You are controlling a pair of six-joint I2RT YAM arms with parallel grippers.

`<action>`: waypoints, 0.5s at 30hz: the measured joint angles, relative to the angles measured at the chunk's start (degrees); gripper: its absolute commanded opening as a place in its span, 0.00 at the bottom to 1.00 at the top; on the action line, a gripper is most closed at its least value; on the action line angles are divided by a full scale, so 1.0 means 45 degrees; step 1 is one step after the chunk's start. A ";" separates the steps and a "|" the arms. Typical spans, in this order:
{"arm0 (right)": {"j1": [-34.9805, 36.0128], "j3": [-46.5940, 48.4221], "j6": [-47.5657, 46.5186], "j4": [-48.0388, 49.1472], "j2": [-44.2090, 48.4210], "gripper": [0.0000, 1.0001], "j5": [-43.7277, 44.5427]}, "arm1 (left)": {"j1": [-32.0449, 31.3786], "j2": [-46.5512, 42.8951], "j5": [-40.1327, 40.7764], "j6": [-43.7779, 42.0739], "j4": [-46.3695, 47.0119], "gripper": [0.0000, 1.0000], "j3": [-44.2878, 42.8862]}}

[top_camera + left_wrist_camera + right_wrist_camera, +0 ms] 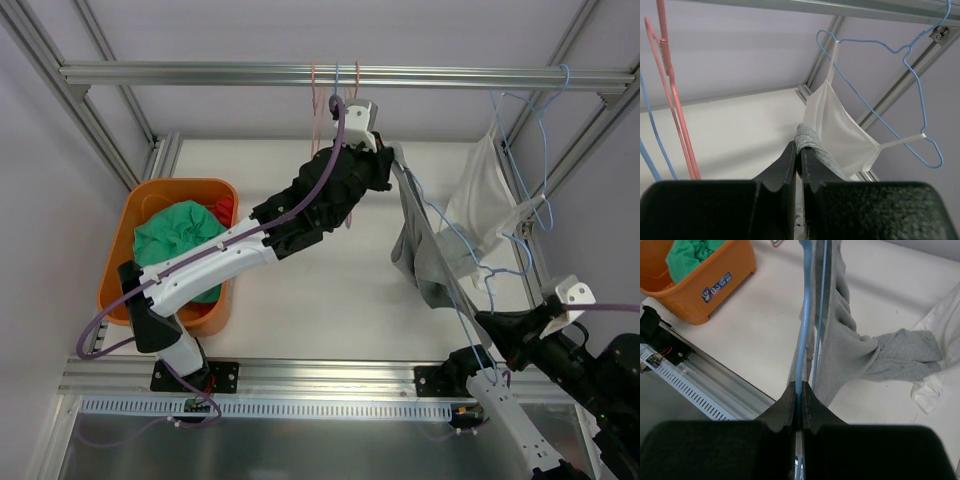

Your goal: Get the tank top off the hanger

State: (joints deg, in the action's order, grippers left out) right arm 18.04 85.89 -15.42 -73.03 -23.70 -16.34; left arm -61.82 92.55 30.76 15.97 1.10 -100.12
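A grey tank top hangs stretched on a blue wire hanger right of the table's middle. My left gripper is raised at the back and shut on the top's upper edge; the left wrist view shows grey fabric bunched over the closed fingertips. My right gripper is raised at the near right and shut on the hanger's wire. In the right wrist view the grey top drapes along and to the right of the wire.
A white tank top hangs on a second blue hanger at the back right. Empty pink and blue hangers hang from the top rail. An orange basket holding green cloth stands at the left.
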 measured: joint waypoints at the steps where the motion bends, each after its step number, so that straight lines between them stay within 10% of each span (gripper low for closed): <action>1: 0.0000 0.0068 -0.0049 0.0005 0.0155 0.00 -0.0121 | 0.0000 0.0131 -0.0005 0.0044 -0.0146 0.00 -0.0272; 15: 0.0228 -0.0704 0.0058 0.2725 0.1496 0.00 0.0738 | 0.0000 0.0165 -0.5561 0.0559 -0.1297 0.00 -0.0146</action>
State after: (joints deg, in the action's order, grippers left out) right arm 19.07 82.72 -15.16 -60.77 -16.97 -13.02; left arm -61.82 93.30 5.74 18.48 -4.73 -100.77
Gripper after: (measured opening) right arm 0.035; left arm 0.022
